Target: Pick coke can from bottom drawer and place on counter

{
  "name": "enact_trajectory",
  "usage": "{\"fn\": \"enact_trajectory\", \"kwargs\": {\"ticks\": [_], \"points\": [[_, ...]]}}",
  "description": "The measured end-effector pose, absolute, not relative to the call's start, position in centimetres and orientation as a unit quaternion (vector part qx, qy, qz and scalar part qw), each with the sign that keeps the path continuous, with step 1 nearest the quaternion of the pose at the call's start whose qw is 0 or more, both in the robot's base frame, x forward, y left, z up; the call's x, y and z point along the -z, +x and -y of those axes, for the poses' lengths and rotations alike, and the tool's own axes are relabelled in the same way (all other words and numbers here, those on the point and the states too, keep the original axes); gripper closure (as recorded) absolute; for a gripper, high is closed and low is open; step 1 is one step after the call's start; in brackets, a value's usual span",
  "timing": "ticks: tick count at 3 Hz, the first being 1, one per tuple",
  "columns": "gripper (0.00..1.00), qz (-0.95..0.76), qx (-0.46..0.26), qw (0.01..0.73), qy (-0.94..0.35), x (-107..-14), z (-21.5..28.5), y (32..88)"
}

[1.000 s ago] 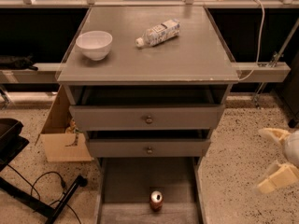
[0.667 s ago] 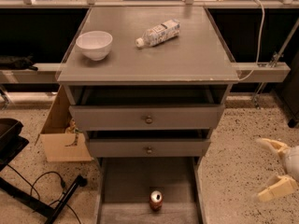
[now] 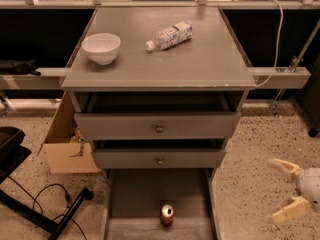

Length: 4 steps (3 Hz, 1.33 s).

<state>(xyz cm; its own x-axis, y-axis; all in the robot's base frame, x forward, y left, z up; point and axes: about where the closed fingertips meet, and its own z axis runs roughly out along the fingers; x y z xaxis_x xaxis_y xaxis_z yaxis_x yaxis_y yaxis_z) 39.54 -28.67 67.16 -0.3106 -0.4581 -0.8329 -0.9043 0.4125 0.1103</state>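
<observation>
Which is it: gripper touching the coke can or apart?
Apart. Camera view: gripper, open, over floor at right; bottom drawer wall lies between it and coke can.

Speckled terrazzo floor (image 3: pixel 250 154). Cardboard box (image 3: pixel 67 151) on floor at left, black stand (image 3: pixel 75 209) w/ cable bottom left. Dark recess behind, pale rail (image 3: pixel 280 77) across, white cable (image 3: pixel 281 34) hanging rt. Gripper (image 3: pixel 274 190) low rt over floor, fingers spread.

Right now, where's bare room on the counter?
The counter is bare across its front and right, bordered by the bowl and bottle; back-left is bare too. The gripper, open, is over the floor right of the bottom drawer.
</observation>
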Motion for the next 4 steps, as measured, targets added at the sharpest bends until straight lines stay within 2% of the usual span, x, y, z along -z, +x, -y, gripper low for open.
{"fn": "enact_trajectory", "kwargs": {"ticks": [1, 3, 4], "points": [[0.0, -0.75, -0.31, 0.373, -0.45, -65.9, 28.5, 39.8], [0.0, -0.696, -0.32, 0.401, -0.503, -53.0, 23.9, 44.0], [0.0, -0.684, -0.303, 0.413, -0.52, -47.4, 22.2, 45.3]]}}
